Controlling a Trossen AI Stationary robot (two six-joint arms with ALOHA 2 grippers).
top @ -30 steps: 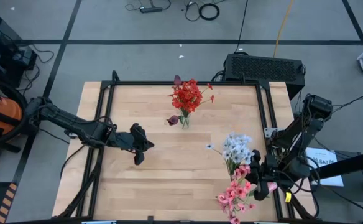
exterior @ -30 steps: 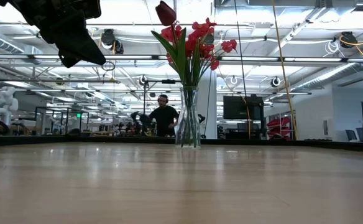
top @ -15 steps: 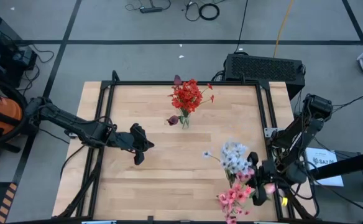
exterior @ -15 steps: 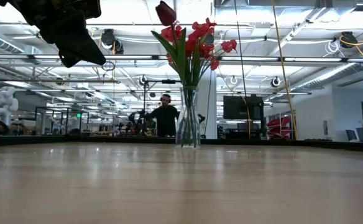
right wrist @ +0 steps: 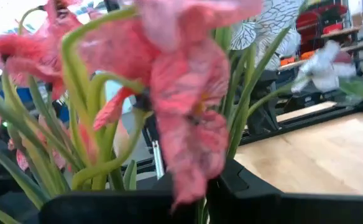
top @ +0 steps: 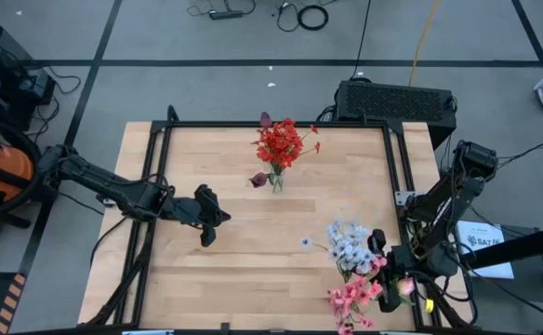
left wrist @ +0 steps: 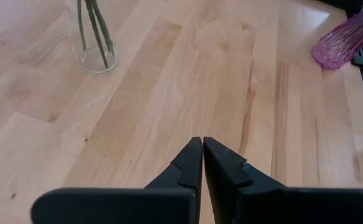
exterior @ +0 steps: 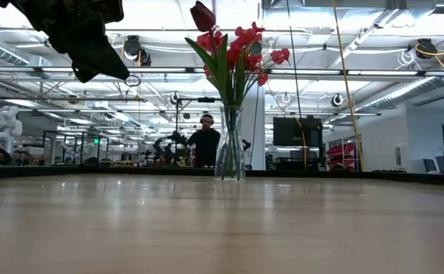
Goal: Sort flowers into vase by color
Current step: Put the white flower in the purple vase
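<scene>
Bright red flowers on green stems stand upright in a clear glass vase near the far middle of the wooden surface, one dark maroon tulip bud rising above the cluster and another drooping low beside the vase. At the near right corner, a bunch of pink blossoms and pale white-grey sprays leans out over the surface, its green stems bundled together. A purple glass vase is at the surface's near edge, toward the right.
</scene>
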